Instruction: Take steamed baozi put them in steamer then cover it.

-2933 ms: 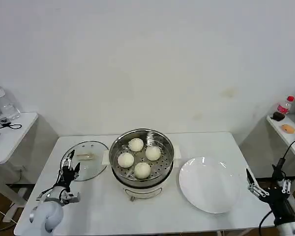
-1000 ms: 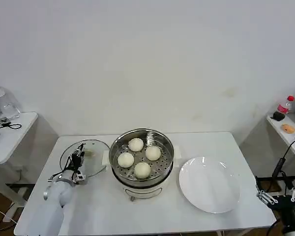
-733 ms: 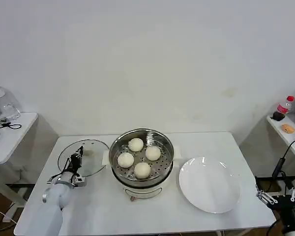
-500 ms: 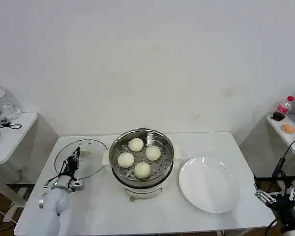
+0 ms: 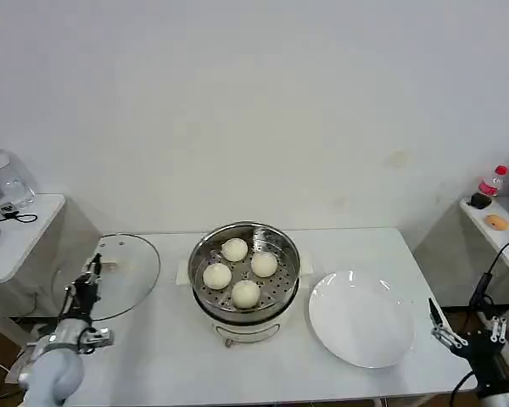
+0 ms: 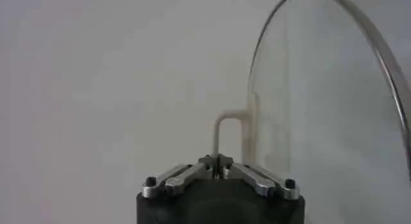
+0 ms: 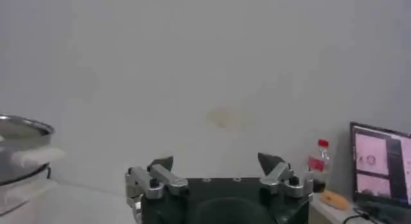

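we see the steamer (image 5: 244, 273) near the middle of the white counter (image 5: 356, 386), its shiny steel wall open at the top and its white base below. the four steamed baozi (image 5: 245, 293) lie on the perforated tray inside it, close together: one at the far side, one to the left, one to the right and one nearest us.

our left gripper (image 5: 91, 271) is at the counter's left edge, well left of the steamer, and its fingers are pressed together on the small cream handle of the cover (image 5: 123, 273). the cover is off the counter surface and tilted, its glass disc facing toward the steamer, its metal rim reaching past the counter's left edge. in the left wrist view we see the left gripper (image 6: 219, 169) with its fingers meeting on the thin cream loop of the handle, and the cover (image 6: 334, 84) stands edge-on beyond it with its metal rim curving away.

a flat white plate (image 5: 360, 318) lies on the counter just right of the steamer, apart from it. our right gripper (image 5: 463, 336) hangs off the right near corner of the counter, clear of the plate, with its fingers apart and nothing between them. in the right wrist view the right gripper (image 7: 215, 162) shows both fingers spread wide, and the steamer's rim (image 7: 22, 128) sits far off to one side. a red-capped bottle (image 5: 491, 181) stands on a side table at the far right.
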You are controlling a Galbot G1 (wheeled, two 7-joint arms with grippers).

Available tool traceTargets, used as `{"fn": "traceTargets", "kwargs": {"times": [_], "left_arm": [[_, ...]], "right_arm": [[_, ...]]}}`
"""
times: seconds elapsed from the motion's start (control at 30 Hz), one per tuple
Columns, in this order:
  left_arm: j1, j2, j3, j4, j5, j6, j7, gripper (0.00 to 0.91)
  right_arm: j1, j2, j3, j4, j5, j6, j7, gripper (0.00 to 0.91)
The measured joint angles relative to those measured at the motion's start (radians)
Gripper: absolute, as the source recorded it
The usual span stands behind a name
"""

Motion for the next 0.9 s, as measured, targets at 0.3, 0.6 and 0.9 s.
{"fn": "traceTargets", "kwargs": {"times": [0.3,0.6,0.9], "left_arm": [[0.130,0.058,-0.063,-0.259,-0.081,0.080,0.099,0.000],[0.150,0.073,0.008,-0.466,-0.084,0.186,0.210,0.000],[0.060,0.000,0.189,-0.509,0.013,0.273,0.316,0.000]], "right_arm": [[0.005,0.004,-0.022,-0.003,-0.025,0.012,0.001,0.907],[0.007,0.025,-0.040,0.005,-0.068,0.009,0.013,0.907],[0.002,0.054,-0.052,0.006,-0.117,0.003,0.016,0.907]]}}
